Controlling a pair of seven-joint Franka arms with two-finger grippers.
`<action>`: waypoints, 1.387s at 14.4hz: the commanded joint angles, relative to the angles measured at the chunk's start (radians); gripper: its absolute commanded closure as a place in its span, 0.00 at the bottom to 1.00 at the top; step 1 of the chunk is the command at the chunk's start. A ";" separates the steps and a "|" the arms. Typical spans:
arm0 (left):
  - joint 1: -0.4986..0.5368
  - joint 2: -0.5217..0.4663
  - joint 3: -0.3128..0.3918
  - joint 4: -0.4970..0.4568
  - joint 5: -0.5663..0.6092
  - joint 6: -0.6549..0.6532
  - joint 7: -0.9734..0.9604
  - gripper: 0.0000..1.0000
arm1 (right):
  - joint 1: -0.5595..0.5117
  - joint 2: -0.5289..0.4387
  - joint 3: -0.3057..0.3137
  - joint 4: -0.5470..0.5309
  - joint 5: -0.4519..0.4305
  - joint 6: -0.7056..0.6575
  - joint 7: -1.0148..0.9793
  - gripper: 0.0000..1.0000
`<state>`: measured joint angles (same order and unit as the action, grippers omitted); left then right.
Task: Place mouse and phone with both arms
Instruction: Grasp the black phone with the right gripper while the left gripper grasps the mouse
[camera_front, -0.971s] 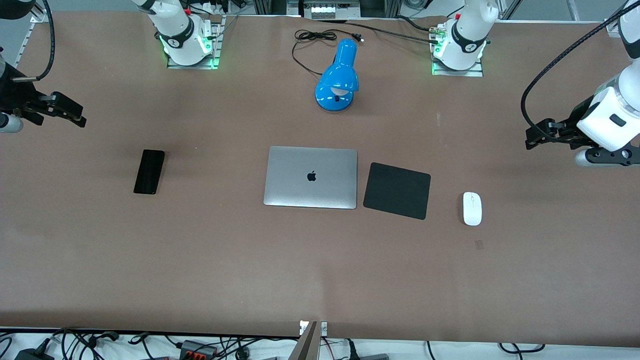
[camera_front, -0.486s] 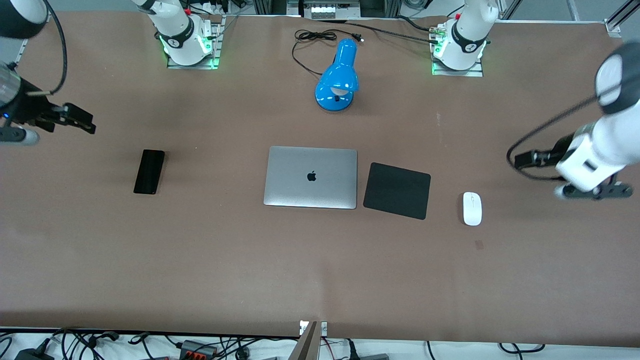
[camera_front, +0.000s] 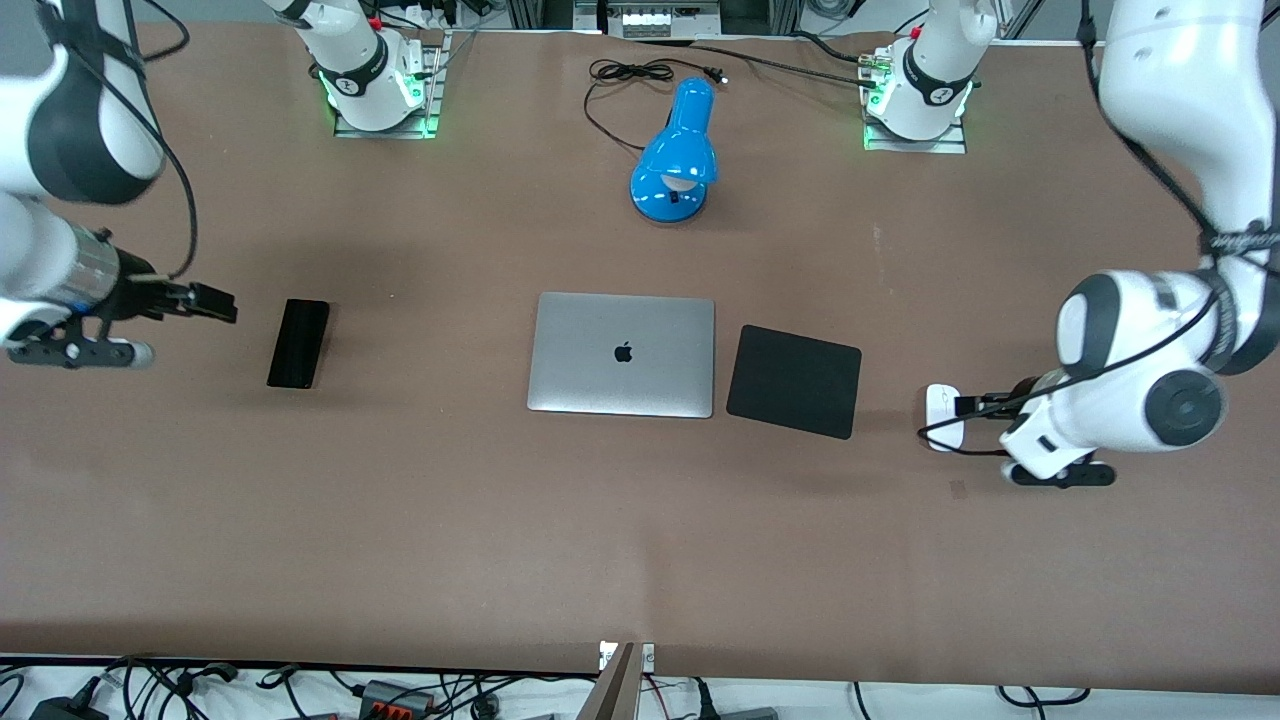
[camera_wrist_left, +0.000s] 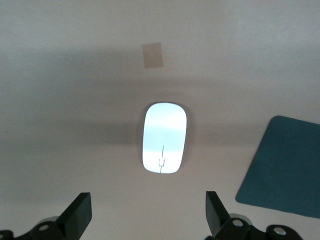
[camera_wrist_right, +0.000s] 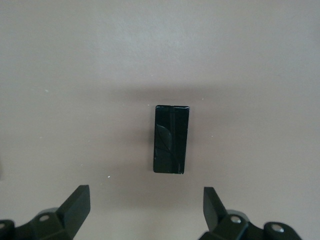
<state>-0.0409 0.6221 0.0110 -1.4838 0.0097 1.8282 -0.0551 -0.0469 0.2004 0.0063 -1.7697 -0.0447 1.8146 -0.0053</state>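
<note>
The white mouse (camera_front: 938, 408) lies on the brown table beside the black mouse pad (camera_front: 794, 380), toward the left arm's end. My left gripper (camera_front: 965, 406) is open and still well above the table, over the mouse. In the left wrist view the mouse (camera_wrist_left: 164, 145) lies just ahead of the open left gripper (camera_wrist_left: 148, 209). The black phone (camera_front: 298, 343) lies flat toward the right arm's end. My right gripper (camera_front: 222, 304) is open over the table beside it. In the right wrist view the phone (camera_wrist_right: 171, 140) lies ahead of the open right gripper (camera_wrist_right: 145, 202).
A closed silver laptop (camera_front: 622, 355) lies mid-table next to the mouse pad, which also shows in the left wrist view (camera_wrist_left: 285, 167). A blue desk lamp (camera_front: 677, 150) with a black cable (camera_front: 630, 75) stands near the arm bases. A small tape patch (camera_front: 958, 489) marks the table near the mouse.
Both arms have swung in and down from the table's ends. The left gripper has come to the mouse, the right gripper close to the phone. Mouse and phone have not moved.
</note>
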 joint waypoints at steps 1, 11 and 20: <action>-0.010 0.056 -0.002 0.042 -0.010 0.005 0.020 0.00 | 0.001 0.068 0.000 -0.002 -0.069 0.032 0.019 0.00; -0.025 0.154 -0.002 0.034 -0.007 0.066 0.023 0.00 | -0.037 0.182 -0.002 -0.288 -0.064 0.451 0.102 0.00; 0.001 0.200 0.000 0.034 -0.010 0.128 0.115 0.00 | -0.083 0.238 0.004 -0.366 -0.004 0.548 0.103 0.00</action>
<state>-0.0404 0.8021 0.0094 -1.4775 0.0098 1.9522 0.0289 -0.1175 0.4409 -0.0043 -2.1213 -0.0765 2.3436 0.0825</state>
